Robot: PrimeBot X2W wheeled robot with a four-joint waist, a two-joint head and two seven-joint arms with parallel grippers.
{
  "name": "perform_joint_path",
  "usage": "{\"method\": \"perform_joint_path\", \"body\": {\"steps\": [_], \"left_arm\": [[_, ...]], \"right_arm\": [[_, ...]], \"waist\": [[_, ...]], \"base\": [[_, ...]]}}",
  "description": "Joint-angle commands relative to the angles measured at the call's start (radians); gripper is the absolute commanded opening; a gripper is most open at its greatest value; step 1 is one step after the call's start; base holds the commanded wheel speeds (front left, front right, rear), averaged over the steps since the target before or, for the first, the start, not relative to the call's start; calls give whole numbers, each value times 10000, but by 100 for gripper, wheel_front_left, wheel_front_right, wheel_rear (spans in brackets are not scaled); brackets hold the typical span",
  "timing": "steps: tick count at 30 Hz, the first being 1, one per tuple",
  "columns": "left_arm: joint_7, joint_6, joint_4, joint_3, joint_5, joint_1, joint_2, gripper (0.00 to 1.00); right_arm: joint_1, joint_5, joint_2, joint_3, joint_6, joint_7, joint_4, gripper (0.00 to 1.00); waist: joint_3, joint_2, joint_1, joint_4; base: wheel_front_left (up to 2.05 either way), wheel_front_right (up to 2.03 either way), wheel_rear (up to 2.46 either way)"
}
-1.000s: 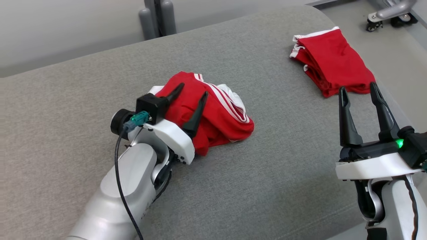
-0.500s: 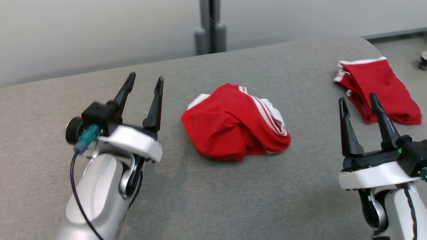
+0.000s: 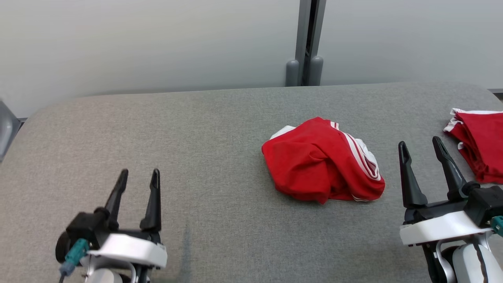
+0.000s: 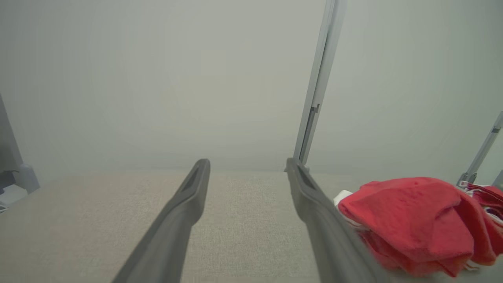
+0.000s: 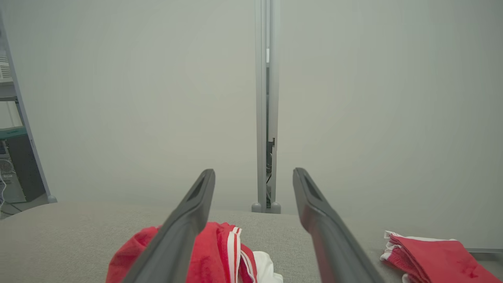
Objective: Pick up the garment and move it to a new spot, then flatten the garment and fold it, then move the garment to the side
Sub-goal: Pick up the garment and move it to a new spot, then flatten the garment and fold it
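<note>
The crumpled red jersey T-shirt (image 3: 322,161) with white striped trim lies on the grey fabric-covered desk (image 3: 196,129), nearer the right pincer (image 3: 419,140) than the left pincer (image 3: 140,172), both spread wide, empty and clear of it.

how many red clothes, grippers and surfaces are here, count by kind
red garments: 2, the crumpled garment and the folded garment
grippers: 2, the left gripper and the right gripper
grey padded surface: 1
total: 5
</note>
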Motion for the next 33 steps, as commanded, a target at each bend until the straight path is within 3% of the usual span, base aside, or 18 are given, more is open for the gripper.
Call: {"method": "perform_joint_path", "body": {"steps": [1,21,27,28,33], "left_arm": [[-26,-72,-101,87,38,224,-29,100],[-26,-12,-317,-440,-469,469,-102,100],[-27,-9,-196,-860,-523,153,-99,100],[-27,55,-165,-1016,-568,57,-89,100],[-28,83,-95,-1255,-555,-105,-94,100]], "right_arm": [[103,68,-24,-48,-3,-9,45,100],[-142,473,-83,-43,-3,-11,560,100],[-1338,1817,-596,188,-1,-9,2807,100],[-2097,2616,-1012,672,-3,182,3929,100],[-3114,4155,-1510,1413,-1,1028,5253,100]], "waist": [[-27,-1,0,73],[97,-1,0,652],[722,-1,0,1253],[935,-1,0,1523],[1197,-1,0,1930]], "base": [[0,0,0],[0,0,0],[0,0,0],[0,0,0],[0,0,0]]}}
